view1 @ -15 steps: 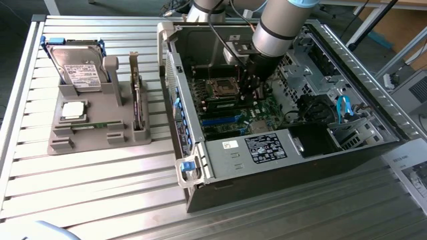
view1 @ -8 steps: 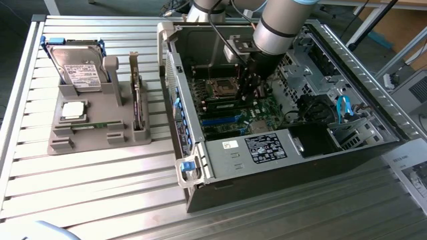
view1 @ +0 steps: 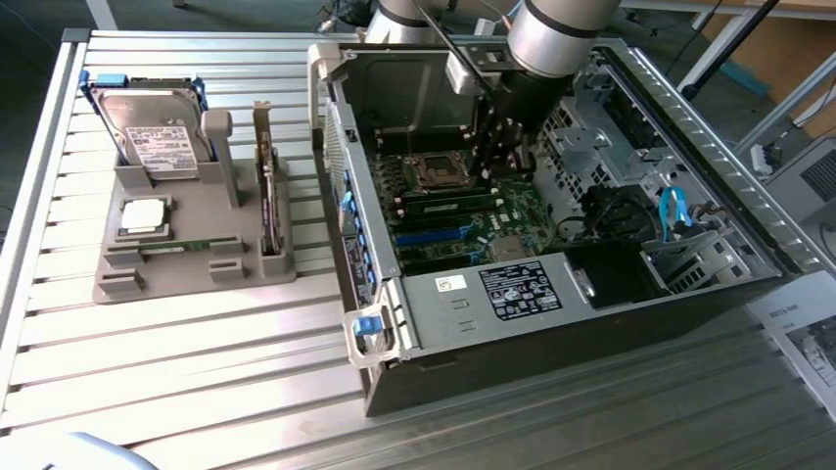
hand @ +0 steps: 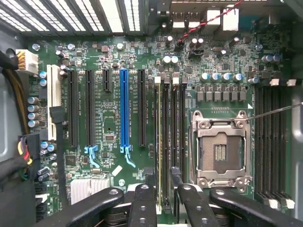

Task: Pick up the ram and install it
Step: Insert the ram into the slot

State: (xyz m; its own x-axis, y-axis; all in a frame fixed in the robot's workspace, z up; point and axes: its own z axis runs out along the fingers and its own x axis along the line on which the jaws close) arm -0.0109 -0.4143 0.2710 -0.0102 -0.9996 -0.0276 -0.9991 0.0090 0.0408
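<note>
The ram (hand: 160, 156) — a long, thin green circuit-board stick seen edge-on — stands upright in a black memory slot just beside the empty silver metal-framed processor socket (hand: 222, 149). It sits between that socket and the row of long black and blue expansion slots (hand: 124, 109). In the exterior view the same stick (view1: 451, 207) runs along the green motherboard (view1: 516, 220) next to the socket, inside the open dark computer case (view1: 549, 362). It is judged seated or nearly so; whether the slot latches are closed cannot be told.

The black multi-link gripper (hand: 163, 182) hangs directly over one end of the stick. Its fingers (hand: 142, 203) are partly open, one on each side of the slot with a gap to the board edge — nothing is held. This straddle keeps the hand lined up with the slot.

Well apart from the socket, outside the case toward the exterior view's left, a grey plastic parts holder (view1: 117, 284) carries a silver hard drive (view1: 157, 137) and a square silver chip (view1: 144, 215).
</note>
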